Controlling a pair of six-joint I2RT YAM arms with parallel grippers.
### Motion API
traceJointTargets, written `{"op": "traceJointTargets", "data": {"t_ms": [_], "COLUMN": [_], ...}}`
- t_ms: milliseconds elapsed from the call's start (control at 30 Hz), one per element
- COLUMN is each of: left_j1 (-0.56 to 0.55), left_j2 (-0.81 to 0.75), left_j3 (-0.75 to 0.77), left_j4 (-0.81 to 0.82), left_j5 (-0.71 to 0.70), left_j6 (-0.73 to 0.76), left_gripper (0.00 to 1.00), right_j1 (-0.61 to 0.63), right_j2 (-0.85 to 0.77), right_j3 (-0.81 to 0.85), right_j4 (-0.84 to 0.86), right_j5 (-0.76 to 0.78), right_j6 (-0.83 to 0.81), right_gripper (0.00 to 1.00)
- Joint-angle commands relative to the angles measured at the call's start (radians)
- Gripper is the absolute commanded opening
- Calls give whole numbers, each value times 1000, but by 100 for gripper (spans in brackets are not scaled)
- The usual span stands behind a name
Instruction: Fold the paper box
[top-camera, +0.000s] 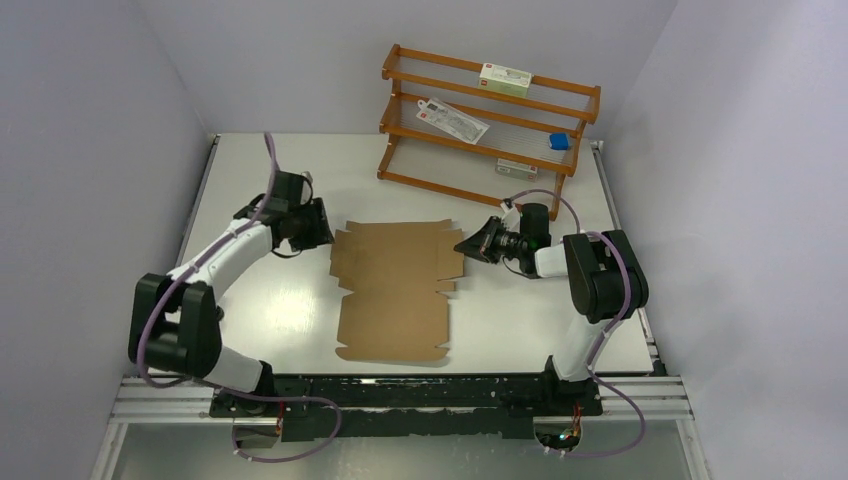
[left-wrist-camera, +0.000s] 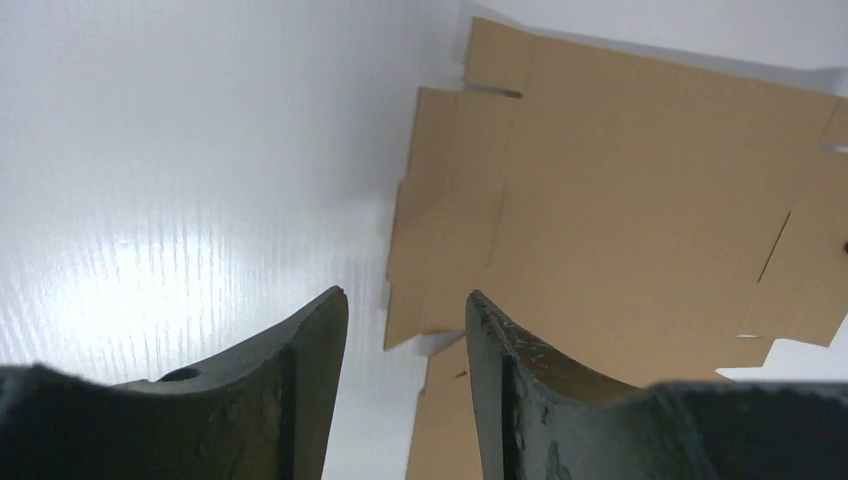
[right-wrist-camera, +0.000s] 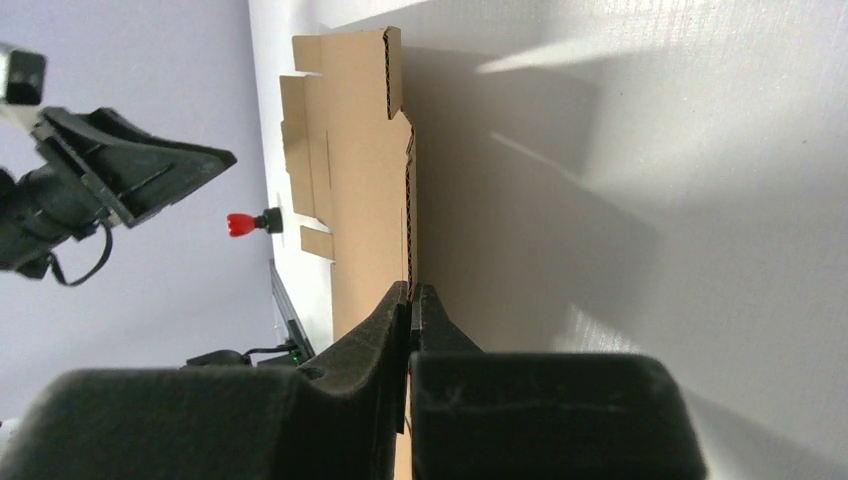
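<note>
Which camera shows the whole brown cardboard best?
The top view: the paper box lies there whole, flaps and all. The left wrist view catches only one part; the right wrist view sees it nearly edge-on, its edge in the right hand.

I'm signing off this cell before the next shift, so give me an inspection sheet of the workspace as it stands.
Surface: white table, glare patches, no marks seen.
Job's things: paper box lying flat and unfolded mid-table.
Clutter: a small red and black object near the table's left edge; wooden rack at the far right holds a white and green carton, a red-labelled packet and a small blue item.
Grippers: left gripper open and empty by the sheet's far left corner; right gripper shut on its right edge.
Cables: purple cables run along both arms and loop below the bases; none on the sheet.
Surroundings: plain grey walls on three sides.
</note>
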Motion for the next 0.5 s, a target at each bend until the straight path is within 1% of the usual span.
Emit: {"op": "traceJointTargets", "data": {"t_ms": [0,100,233,467], "left_j1": [104,136,143,144], "left_j2": [90,173,265,320], "left_j3": [34,60,94,90], "left_j4": [56,64,65,82], "left_j5": [279,376,440,461], "left_j6": [42,50,55,58], "left_gripper": [53,51,45,36], "right_j1": [4,4,4,4], "right_j2": [17,26,31,37], "right_j3": [19,20,20,28], "right_j4": [25,34,32,20], "right_j5": [-27,-36,-37,-40], "right_j6": [-2,1,-6,-14], "right_gripper": [2,3,4,6]}}
